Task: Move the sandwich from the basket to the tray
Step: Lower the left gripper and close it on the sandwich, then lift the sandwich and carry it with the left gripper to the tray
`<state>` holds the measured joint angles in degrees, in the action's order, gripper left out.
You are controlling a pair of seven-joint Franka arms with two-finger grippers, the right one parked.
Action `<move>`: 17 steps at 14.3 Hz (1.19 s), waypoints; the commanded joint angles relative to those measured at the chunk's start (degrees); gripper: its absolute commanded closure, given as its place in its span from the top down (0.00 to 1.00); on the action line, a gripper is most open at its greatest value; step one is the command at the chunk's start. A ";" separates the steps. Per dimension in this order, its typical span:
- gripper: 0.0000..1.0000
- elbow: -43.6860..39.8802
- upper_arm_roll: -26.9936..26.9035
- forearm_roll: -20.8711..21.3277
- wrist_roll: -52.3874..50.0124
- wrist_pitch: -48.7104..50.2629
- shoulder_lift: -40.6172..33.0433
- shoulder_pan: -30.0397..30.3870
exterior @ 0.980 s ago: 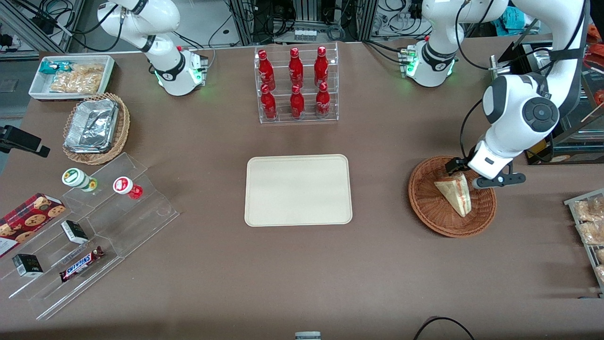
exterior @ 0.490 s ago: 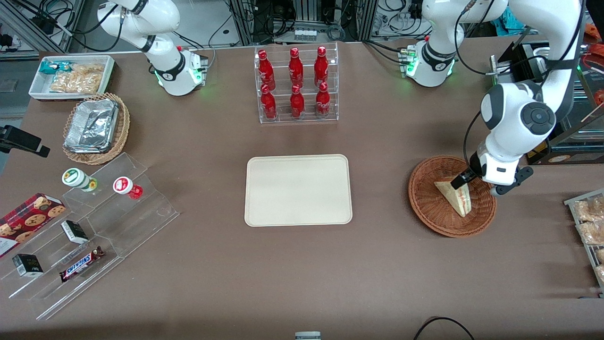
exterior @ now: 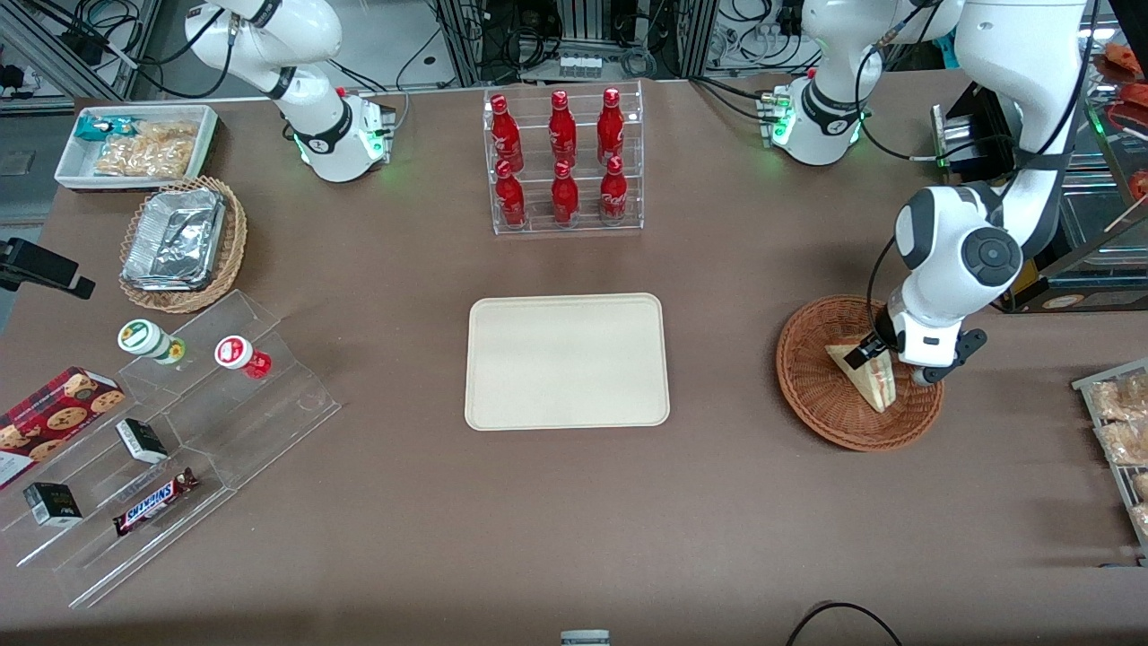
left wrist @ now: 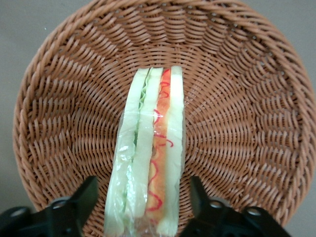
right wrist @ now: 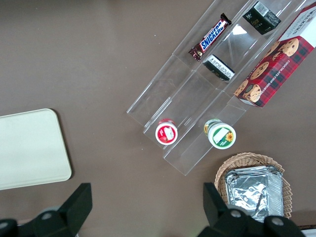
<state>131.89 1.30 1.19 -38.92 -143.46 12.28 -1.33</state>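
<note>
From the front, the sandwich (exterior: 868, 375) lies inside the reddish-brown basket (exterior: 812, 390), which sits on the brown counter (exterior: 574, 511) toward the working arm's end. The gripper (exterior: 883, 361) is down in the basket at the end of the sandwich farther from the front camera, with the arm's white wrist just above it. The cream tray (exterior: 567, 361) lies flat near the middle of the counter, well apart from the basket, with nothing on it. A clear rack of red bottles (exterior: 562, 161) stands farther from the front camera than the tray.

In the left wrist view, the sandwich (left wrist: 148, 158) lies wrapped in clear film on the woven floor of the basket (left wrist: 247, 123), its cut edge facing up with green and red filling stripes between pale bread layers. The gripper (left wrist: 143, 207) straddles one end of it with its fingers apart, one dark fingertip (left wrist: 84, 197) on each side, and a small gap shows between each fingertip and the bread.

In the right wrist view, a corner of the tray (right wrist: 29, 148) shows beside a clear tiered stand (right wrist: 207, 94) holding small snacks.
</note>
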 commanded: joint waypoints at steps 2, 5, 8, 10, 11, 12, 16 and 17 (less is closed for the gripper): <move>0.07 -0.32 0.20 -0.31 0.16 -0.06 -1.02 0.10; 0.03 -1.46 0.46 0.04 1.64 4.83 -4.27 -0.52; 0.00 -8.99 4.22 -0.22 6.74 18.87 -4.81 -1.49; 0.01 -18.20 8.53 -0.14 13.57 29.15 -1.14 -2.28; 0.02 -21.90 10.03 -0.14 15.61 32.60 0.62 -2.63; 0.03 -25.25 12.30 -0.05 15.72 33.68 2.99 -4.02; 0.00 -35.19 13.21 0.39 11.34 33.78 10.47 -12.63; 0.00 -37.91 13.21 0.65 8.10 33.60 13.01 -14.74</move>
<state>101.62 14.86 1.20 -27.15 -111.71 19.25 -12.42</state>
